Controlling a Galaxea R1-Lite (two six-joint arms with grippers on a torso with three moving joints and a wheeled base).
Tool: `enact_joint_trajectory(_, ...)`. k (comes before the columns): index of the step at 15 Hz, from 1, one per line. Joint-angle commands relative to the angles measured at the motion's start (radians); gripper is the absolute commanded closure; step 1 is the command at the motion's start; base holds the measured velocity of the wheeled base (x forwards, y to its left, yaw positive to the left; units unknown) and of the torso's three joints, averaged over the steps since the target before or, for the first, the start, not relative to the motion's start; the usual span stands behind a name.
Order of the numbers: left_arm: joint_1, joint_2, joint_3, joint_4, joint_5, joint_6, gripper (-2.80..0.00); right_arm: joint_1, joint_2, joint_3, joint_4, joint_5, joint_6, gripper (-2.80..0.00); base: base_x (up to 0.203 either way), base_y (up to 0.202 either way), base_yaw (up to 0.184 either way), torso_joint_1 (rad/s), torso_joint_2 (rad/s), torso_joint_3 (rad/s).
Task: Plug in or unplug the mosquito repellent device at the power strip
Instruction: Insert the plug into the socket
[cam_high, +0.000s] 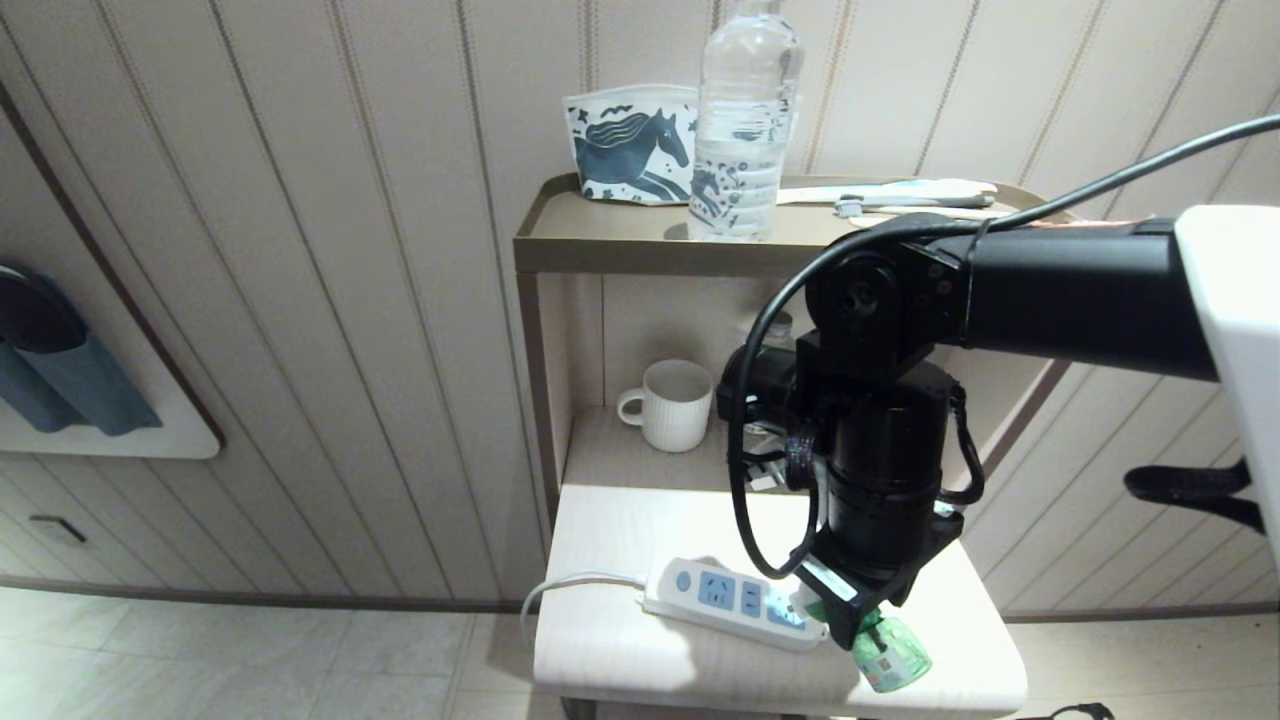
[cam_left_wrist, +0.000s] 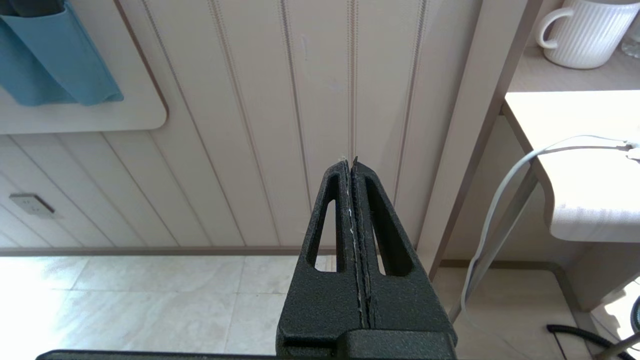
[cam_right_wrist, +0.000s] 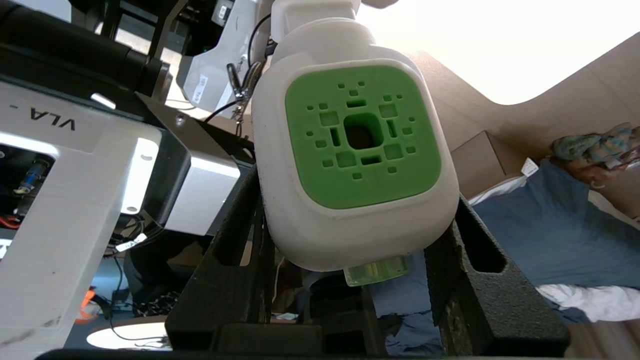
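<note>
Item one, the mosquito repellent device (cam_right_wrist: 352, 160): you have it pinched by its white head between the two fingers (cam_right_wrist: 235, 260) of the right gripper (cam_high: 858, 622), at the near end of the power strip (cam_high: 735, 603). Its green bottle tilts down over the white tabletop, likely so the plug side faces a socket; whether its prongs sit in the strip you cannot tell.

Item two, the power strip: flat on the table, blue button at the far end from the device, white cord (cam_left_wrist: 505, 190) trailing off the side.

Item three, the left gripper (cam_left_wrist: 350, 165): fingers pressed together, parked off beside the table, pointed at the wall panelling.

Item four: white mug (cam_high: 672, 404) on the shelf behind.
</note>
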Motion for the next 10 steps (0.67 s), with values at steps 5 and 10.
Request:
enact_joint_trajectory(5, 0.000, 0.000, 0.000, 0.000, 0.000, 0.001, 0.00, 0.022, 0.059, 0.001, 0.004, 0.000, 0.010, 0.00, 0.000, 0.000, 0.000, 0.089, -0.19, -0.100)
enact_joint_trajectory(10, 0.000, 0.000, 0.000, 0.000, 0.000, -0.001, 0.00, 0.020, 0.113, 0.001, -0.036, -0.003, 0.006, 0.00, 0.000, 0.000, 0.000, 0.204, -0.46, -0.227)
